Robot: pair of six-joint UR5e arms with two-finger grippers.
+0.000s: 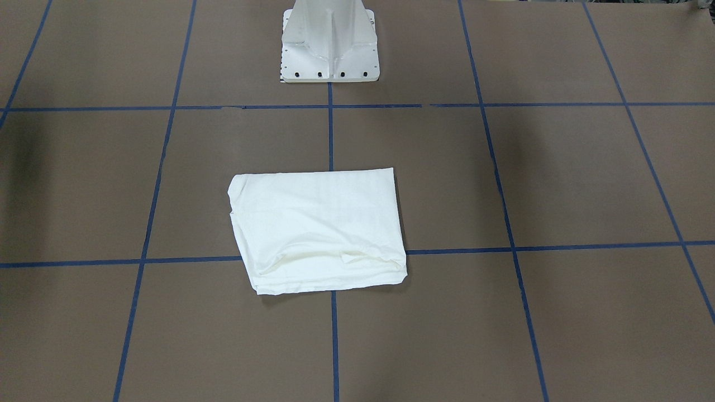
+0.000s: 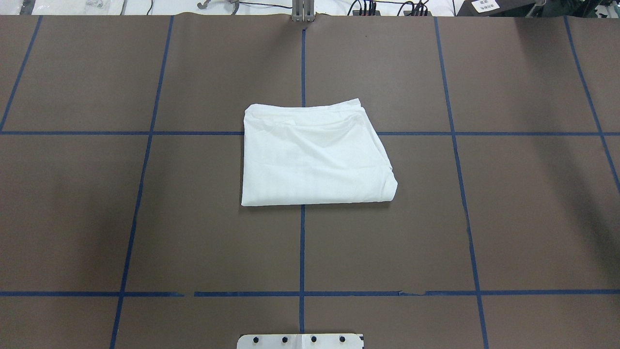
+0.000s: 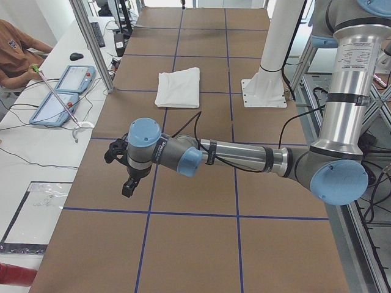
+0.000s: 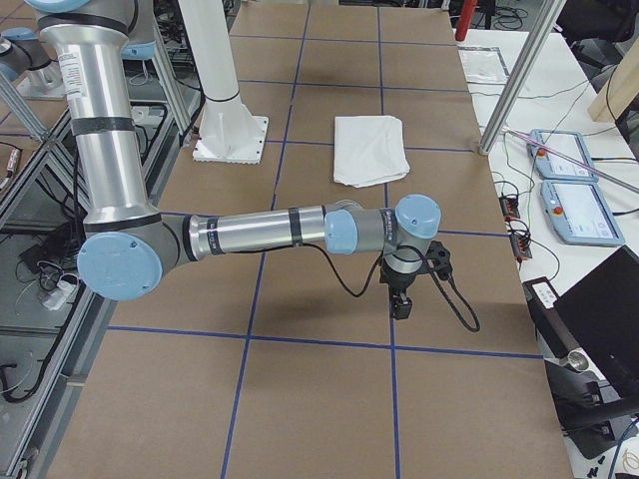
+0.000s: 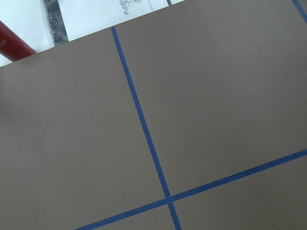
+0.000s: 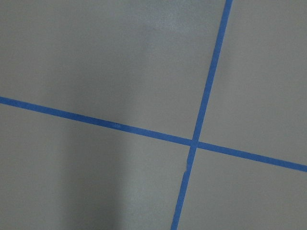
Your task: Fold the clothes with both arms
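The white T-shirt (image 2: 312, 155) lies folded into a compact rectangle at the table's middle; it also shows in the front view (image 1: 318, 229), the left side view (image 3: 179, 86) and the right side view (image 4: 370, 149). No text, collar or tag shows. My left gripper (image 3: 127, 189) hangs over the table far from the shirt, seen only in the left side view. My right gripper (image 4: 400, 304) hangs over the table at the opposite end, seen only in the right side view. I cannot tell whether either is open or shut. Both wrist views show brown table and blue tape, the left one also a white surface and a red object beyond the table's edge.
The white pedestal stand (image 1: 329, 42) rises at the robot's side of the table. Blue tape lines (image 2: 302, 247) grid the brown surface. A seated person (image 3: 15, 52) and two teach pendants (image 3: 61, 94) are beside the table. Metal posts (image 4: 514, 85) stand at its edge.
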